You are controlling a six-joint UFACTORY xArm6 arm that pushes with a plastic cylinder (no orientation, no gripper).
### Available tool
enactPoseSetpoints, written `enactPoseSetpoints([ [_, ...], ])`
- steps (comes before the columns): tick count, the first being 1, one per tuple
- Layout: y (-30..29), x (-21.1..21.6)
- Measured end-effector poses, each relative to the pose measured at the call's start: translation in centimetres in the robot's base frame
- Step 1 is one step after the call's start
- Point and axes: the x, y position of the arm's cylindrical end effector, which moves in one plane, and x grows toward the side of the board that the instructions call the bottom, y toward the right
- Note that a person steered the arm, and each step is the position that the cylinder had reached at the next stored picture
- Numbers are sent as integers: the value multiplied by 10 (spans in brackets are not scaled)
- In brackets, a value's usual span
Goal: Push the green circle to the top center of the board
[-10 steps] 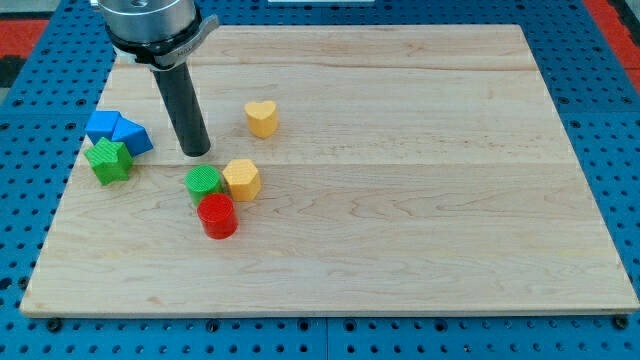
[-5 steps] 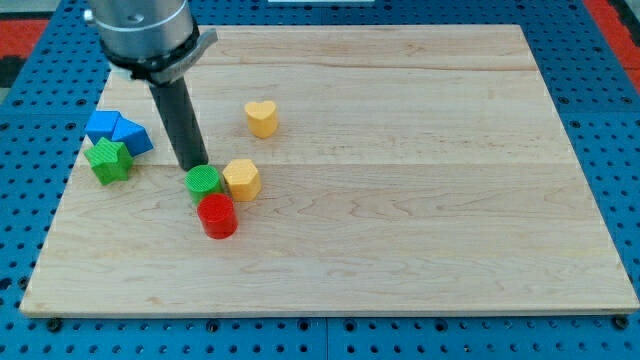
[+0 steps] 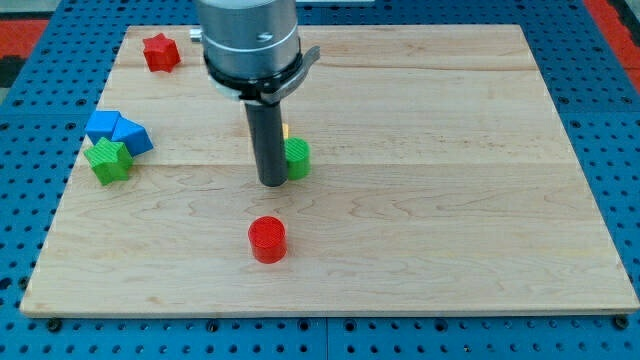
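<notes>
- There are no jaws here to open or close: the arm ends in a straight dark rod, and my tip (image 3: pixel 273 183) rests on the wooden board (image 3: pixel 450 200), left of the board's middle.
- The tip sits at the view's left side of the green circle (image 3: pixel 297 158), touching it or just beside it; the rod covers the circle's left edge, so I cannot tell which.
- The green circle stands upright on its flat base with its round top face up. Being round, it has no long axis along the board and no direction it points.
- It is a short bright green cylinder, and its top looks finely ribbed. It lies left of centre, about halfway between the view's top and bottom edges.
- A sliver of yellow (image 3: pixel 285 129) shows just above the green circle, behind the rod; its shape is hidden.
- A red cylinder (image 3: pixel 267 240) stands alone toward the view's bottom, well apart from the tip.
- At the board's left edge a green star (image 3: pixel 107 160) touches a blue block (image 3: pixel 117 130) of angular shape.
- A red star (image 3: pixel 159 52) lies near the top left corner.
- No containers are in view; every block lies loose on the board.
</notes>
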Motion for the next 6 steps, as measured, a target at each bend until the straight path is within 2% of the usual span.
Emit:
enactPoseSetpoints([
  [1, 11, -4],
  [2, 49, -5],
  [5, 70, -8],
  [6, 71, -40],
])
